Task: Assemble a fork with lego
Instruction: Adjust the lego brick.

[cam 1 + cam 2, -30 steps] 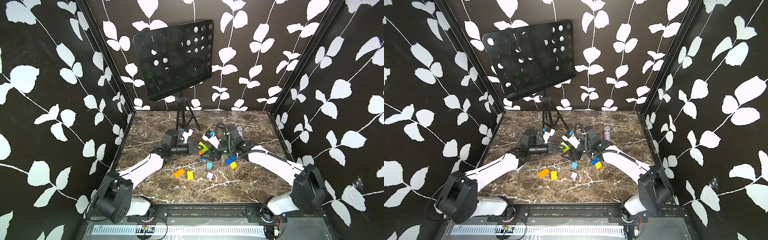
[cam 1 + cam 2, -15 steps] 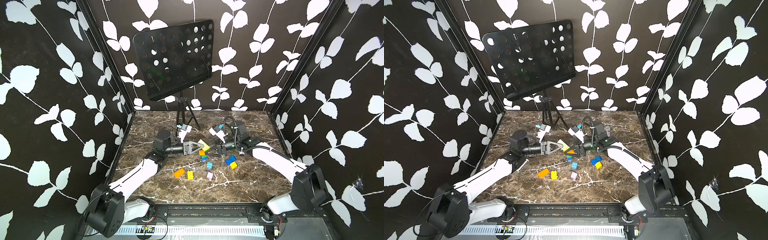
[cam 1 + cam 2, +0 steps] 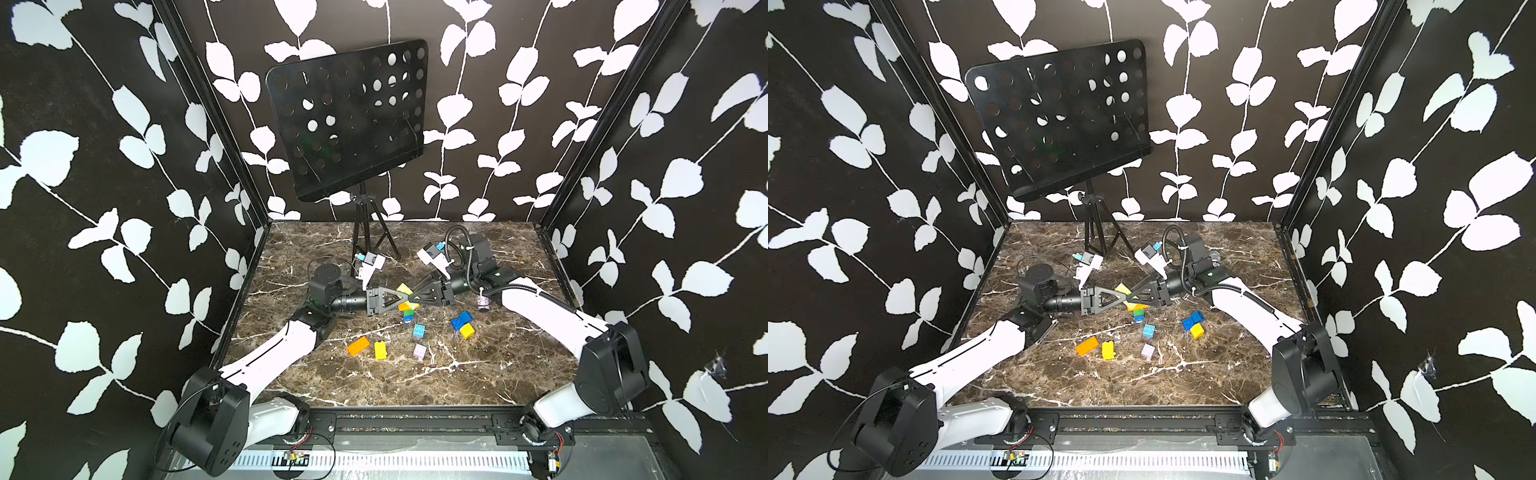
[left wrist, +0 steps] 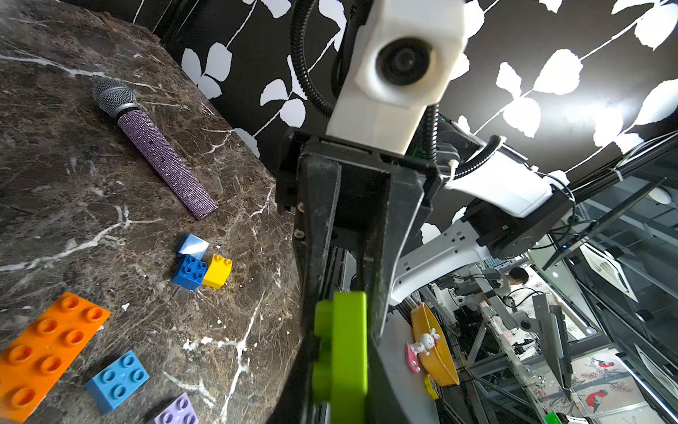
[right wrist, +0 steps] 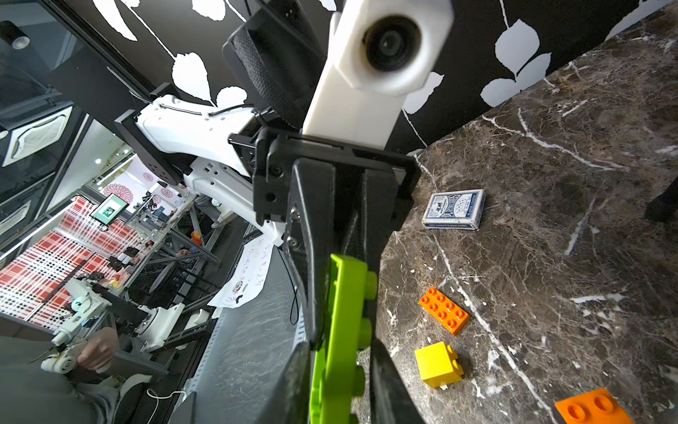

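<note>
**Lime brick** (image 4: pixel 343 352): lower end cut off by the picture's edge in the left wrist view, and again in the right wrist view (image 5: pixel 341 341). In both top views it is too small to make out between the left pincer (image 3: pixel 406 296) and the right pincer (image 3: pixel 414 296).

**Orange brick** (image 4: pixel 44 352), beside the lime brick: cropped at the edge. Another cropped orange corner shows in the right wrist view (image 5: pixel 592 409); whether it is the same piece cannot be told.

**Lilac brick** (image 4: pixel 176 413), beside the lime brick: only a few studs show.

**Brick cluster** (image 3: pixel 408 307), beneath the lime brick: partly covered by both pincers, count unclear.

**Microphone** (image 3: pixel 483 302), beyond the lime brick: in plain sight in the left wrist view.
</note>
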Controlling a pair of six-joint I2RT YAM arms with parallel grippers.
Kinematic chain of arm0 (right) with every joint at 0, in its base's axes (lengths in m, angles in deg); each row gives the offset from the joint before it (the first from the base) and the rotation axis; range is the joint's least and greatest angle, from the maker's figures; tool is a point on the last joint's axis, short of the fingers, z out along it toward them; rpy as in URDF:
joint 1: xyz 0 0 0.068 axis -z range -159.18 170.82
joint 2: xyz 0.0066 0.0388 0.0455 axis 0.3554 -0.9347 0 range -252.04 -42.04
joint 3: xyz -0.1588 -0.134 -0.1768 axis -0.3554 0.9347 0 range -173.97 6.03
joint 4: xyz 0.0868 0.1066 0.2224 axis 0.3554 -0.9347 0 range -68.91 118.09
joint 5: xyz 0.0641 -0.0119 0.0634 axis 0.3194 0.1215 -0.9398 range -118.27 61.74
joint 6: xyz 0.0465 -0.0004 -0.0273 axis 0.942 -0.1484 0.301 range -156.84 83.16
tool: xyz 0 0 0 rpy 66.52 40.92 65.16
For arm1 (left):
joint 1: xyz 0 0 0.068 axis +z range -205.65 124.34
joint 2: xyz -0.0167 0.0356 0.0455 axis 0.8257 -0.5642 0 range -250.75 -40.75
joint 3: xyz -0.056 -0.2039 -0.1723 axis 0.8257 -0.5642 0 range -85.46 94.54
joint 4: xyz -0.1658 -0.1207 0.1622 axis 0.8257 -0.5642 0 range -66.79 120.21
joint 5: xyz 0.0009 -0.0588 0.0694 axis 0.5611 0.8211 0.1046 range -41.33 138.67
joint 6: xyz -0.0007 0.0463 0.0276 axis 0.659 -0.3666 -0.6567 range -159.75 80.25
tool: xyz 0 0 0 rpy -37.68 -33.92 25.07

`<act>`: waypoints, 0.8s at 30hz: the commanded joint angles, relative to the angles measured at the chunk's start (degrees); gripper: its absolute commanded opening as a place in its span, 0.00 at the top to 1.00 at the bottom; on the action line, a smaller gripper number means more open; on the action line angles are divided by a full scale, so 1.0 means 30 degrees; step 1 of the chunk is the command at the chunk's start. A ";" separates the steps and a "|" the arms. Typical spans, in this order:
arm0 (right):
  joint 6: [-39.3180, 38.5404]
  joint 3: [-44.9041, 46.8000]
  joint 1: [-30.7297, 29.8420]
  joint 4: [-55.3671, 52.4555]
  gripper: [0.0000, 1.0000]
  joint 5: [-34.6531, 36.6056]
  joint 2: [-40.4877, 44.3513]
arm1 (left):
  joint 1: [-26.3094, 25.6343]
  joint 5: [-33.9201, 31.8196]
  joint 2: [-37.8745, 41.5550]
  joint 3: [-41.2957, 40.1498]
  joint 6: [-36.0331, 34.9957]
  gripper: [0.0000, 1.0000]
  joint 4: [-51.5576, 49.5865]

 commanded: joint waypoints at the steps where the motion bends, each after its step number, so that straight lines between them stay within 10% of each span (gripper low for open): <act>1: -0.0972 -0.0312 0.0097 -0.0979 0.66 -0.0237 -0.0184 | -0.0077 -0.0110 0.0853 -0.0140 -0.0334 0.85 0.0833; 15: -0.0749 -0.0445 0.0200 -0.0932 0.97 -0.1052 -0.0086 | -0.0061 0.0206 0.0788 -0.0396 -0.0029 0.73 0.1412; 19: -0.1231 -0.0472 0.0071 -0.2068 0.98 0.4245 0.0221 | 0.0001 -0.2176 0.0850 0.0625 -0.1590 0.25 -0.2716; 24: -0.0582 -0.0415 -0.1360 -0.1488 0.98 1.2427 0.0390 | 0.0144 -0.5967 -0.0274 0.0978 0.0817 0.16 -0.3491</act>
